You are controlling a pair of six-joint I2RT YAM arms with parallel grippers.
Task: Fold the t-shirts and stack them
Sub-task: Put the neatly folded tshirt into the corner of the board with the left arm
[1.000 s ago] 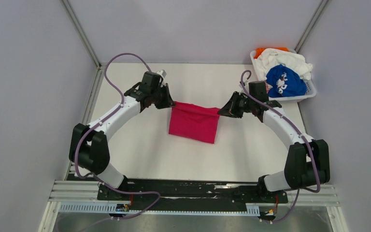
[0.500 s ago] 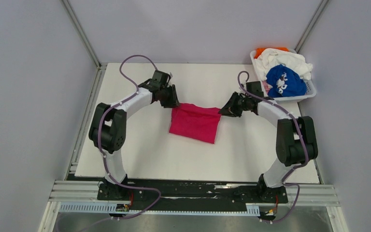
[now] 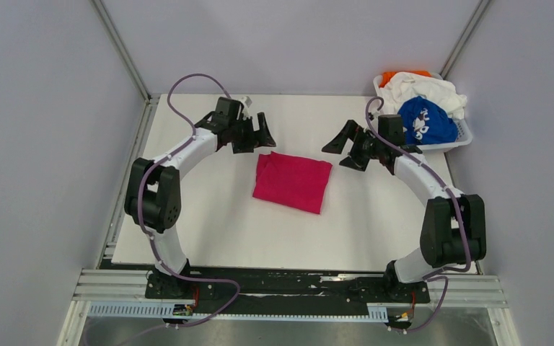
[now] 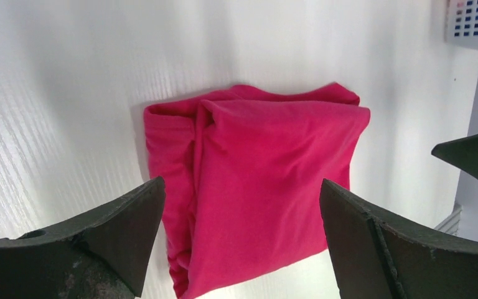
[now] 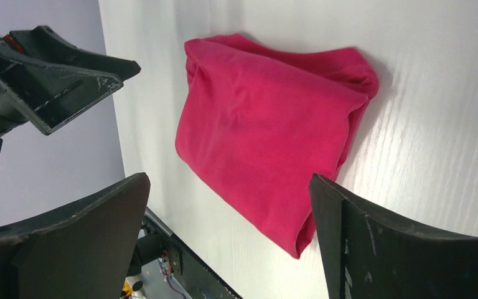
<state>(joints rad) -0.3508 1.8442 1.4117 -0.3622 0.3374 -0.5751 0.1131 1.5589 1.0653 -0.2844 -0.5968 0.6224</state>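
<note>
Both grippers have let go of the magenta-pink shirt (image 3: 292, 182) and drawn back from its far corners since half a second ago; the cloth's far edge, held taut then, now lies slack on the table (image 3: 216, 231). Left gripper (image 3: 263, 135): jaws spread wide, nothing between them, raised clear of the cloth at its 11 o'clock corner; the left wrist view confirms this, both fingers (image 4: 118, 230) standing apart with the shirt (image 4: 255, 187) seen on the table in the gap. Right gripper (image 3: 340, 150): likewise spread wide and empty, at the shirt's 1 o'clock corner; the right wrist view shows the shirt (image 5: 267, 149) lying between its parted fingers (image 5: 373, 243), untouched. Shirt condition: folded to a rough rectangle, near the table's centre, slightly askew, its near corner pointing towards 5 o'clock; folded layers visible along its 9 o'clock side, some wrinkling there. Remaining garments: in the white basket (image 3: 463, 138) at the table's 2 o'clock corner; the blue shirt (image 3: 425, 121) with white print nearest, the white shirt (image 3: 425, 88) behind it at 12 o'clock, the orange shirt (image 3: 393, 75) showing only as a strip at the basket's far rim; all three bunched and unfolded.
</note>
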